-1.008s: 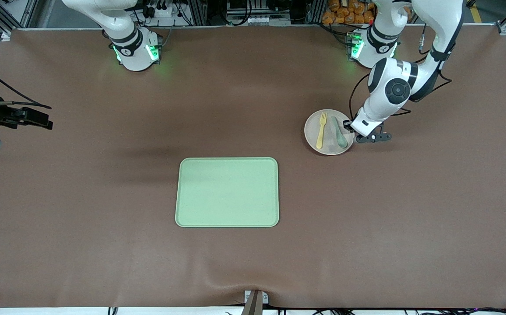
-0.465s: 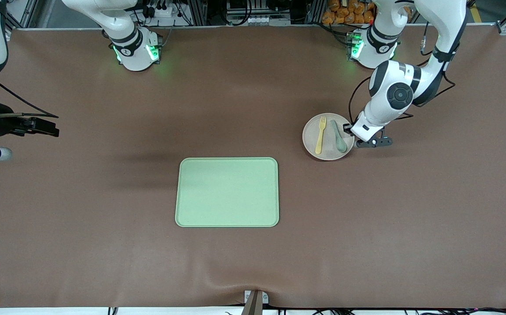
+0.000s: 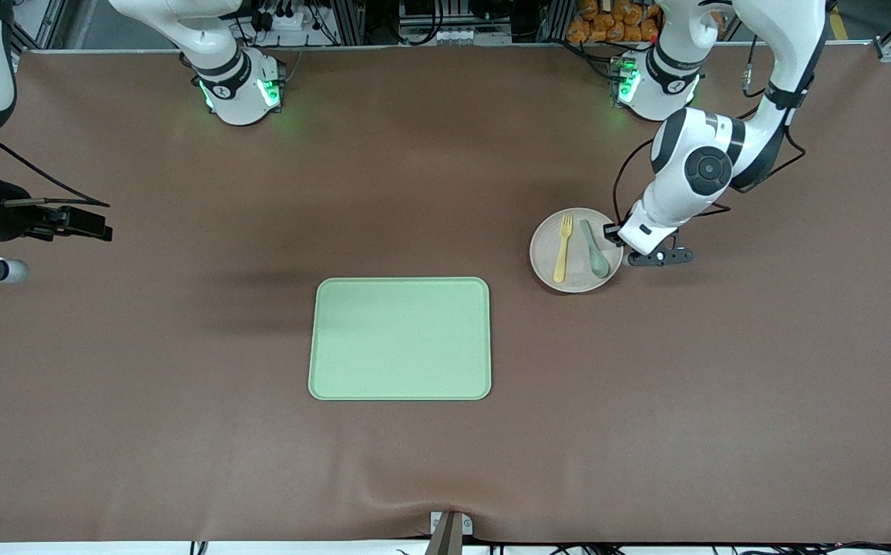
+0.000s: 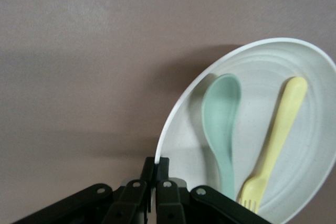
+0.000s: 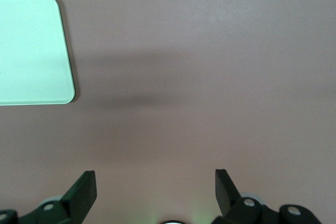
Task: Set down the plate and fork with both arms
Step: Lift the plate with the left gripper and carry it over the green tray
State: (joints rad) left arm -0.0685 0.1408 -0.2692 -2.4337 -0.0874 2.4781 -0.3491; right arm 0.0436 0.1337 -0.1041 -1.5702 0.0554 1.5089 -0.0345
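Hovering at the far left edge of the front view, the right claw [image 3: 99, 223] hangs over bare brown surface [image 3: 183, 347] with its fingers spread wide and nothing between them (its own wrist view shows the two black fingertips [image 5: 84, 190] well apart above the surface, with a corner of the tray [image 5: 31, 51] in the upper left of that frame). Moving toward the middle of the front view, the rectangular light-green tray [image 3: 399, 338] lies flat on the surface, a little below centre, with nothing on it. To the right of centre sits the round pale plate [image 3: 544, 250], well apart from the tray and higher in the frame. On the plate lie the pale-yellow fork [image 3: 563, 247], its tines pointing toward the top of the frame, and just beside it, on the side toward the right of the frame, a muted-green spoon [image 3: 593, 248]. At the plate's right-hand rim the left claw [image 3: 616, 235] is clamped shut on the plate's edge; the left wrist view shows its black fingers [image 4: 161, 169] pinching the rim at the bottom of that frame, with the plate [image 4: 184, 108], spoon [image 4: 223, 119] and fork [image 4: 278, 129] filling the right side. The left arm [image 3: 692, 166] comes down from the upper right of the front view.
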